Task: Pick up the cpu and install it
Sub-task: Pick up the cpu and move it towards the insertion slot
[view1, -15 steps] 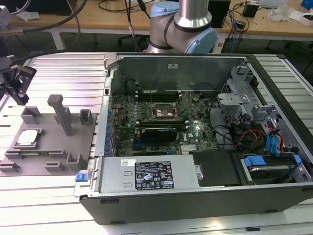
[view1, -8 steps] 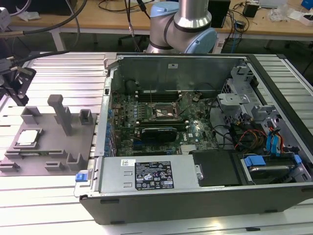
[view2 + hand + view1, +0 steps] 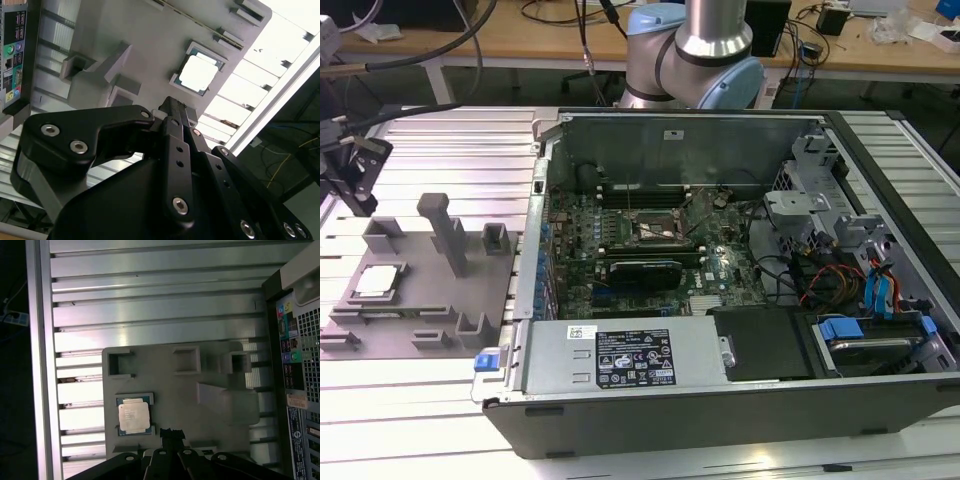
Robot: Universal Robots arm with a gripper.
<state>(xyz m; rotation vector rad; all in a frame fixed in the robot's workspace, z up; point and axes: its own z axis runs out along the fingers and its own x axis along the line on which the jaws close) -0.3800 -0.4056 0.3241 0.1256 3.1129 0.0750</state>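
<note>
My pincer (image 3: 172, 107): matte black linkage bars, silver hex screws (image 3: 78, 146). Exterior view, top centre, arm (image 3: 718, 25): silver tube, pale-blue caps.

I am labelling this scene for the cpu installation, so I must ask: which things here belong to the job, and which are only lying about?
Of the job:
cpu, lying in the grey tray
gripper, close to the tray
socket frame inside the open computer case

Lying about:
power supply
blue-clipped drive
cables on the wooden bench
</note>
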